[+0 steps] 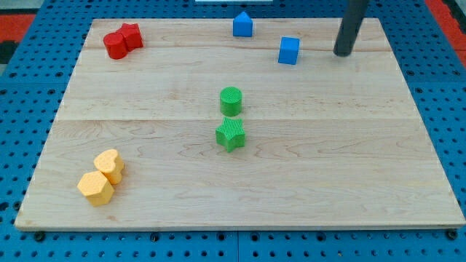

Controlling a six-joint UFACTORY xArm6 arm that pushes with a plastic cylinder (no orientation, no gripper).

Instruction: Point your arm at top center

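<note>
Since your arm ends in a bare rod with no claw to open or close, look only at my tip (341,54): it is at the upper right of the pale wooden board (145,182), and the top centre lies to the view's left of it, beyond the blue cube block (289,51), near the blue house-shaped block (242,25).

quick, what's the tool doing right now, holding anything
No jaws here, only a rod: my tip is moving just over the board near the view's top right, holding nothing, just right of the blue cube, not touching it.

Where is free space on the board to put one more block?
Free: the view's right half below my tip and blue cube; also between the red blocks and yellow blocks. Crowded: top edge and the green pair at center.
</note>
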